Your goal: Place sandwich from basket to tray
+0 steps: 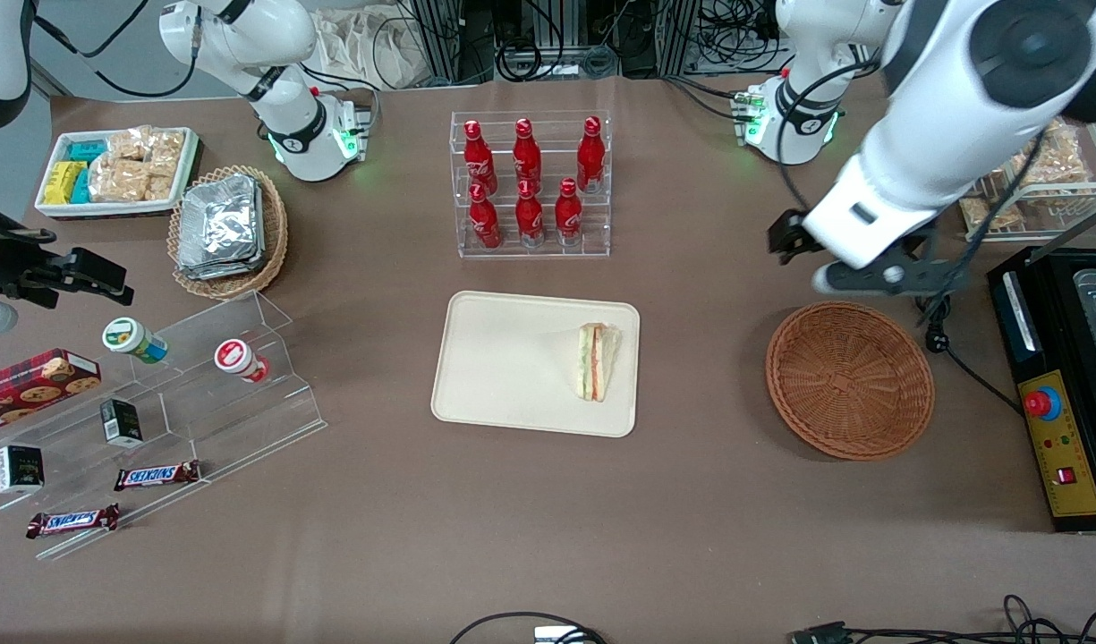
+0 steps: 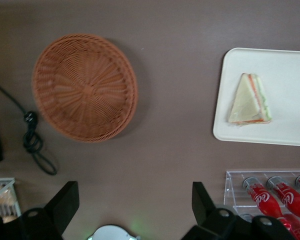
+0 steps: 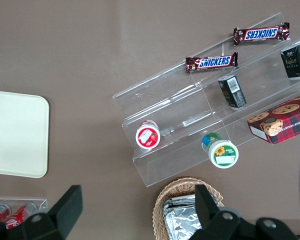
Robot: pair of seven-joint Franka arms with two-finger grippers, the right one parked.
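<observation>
The sandwich (image 1: 597, 360), a white triangular wedge with green and orange-red layers, lies on the cream tray (image 1: 503, 358) near its edge toward the working arm's end. It also shows in the left wrist view (image 2: 250, 100), on the tray (image 2: 290, 65). The reddish-brown wicker basket (image 1: 850, 380) is empty, as the left wrist view (image 2: 85, 87) confirms. My left gripper (image 1: 787, 237) hangs above the table, farther from the front camera than the basket and beside the bottle rack. It is open and empty (image 2: 134, 200), its fingers (image 2: 65, 200) wide apart.
A clear rack of red cola bottles (image 1: 530, 183) stands farther from the camera than the tray. A black appliance (image 1: 1062, 385) and a cable (image 1: 937, 340) lie beside the basket. Toward the parked arm's end are a clear snack shelf (image 1: 154, 402), a tan basket of foil packs (image 1: 225, 228) and a white bin (image 1: 118, 170).
</observation>
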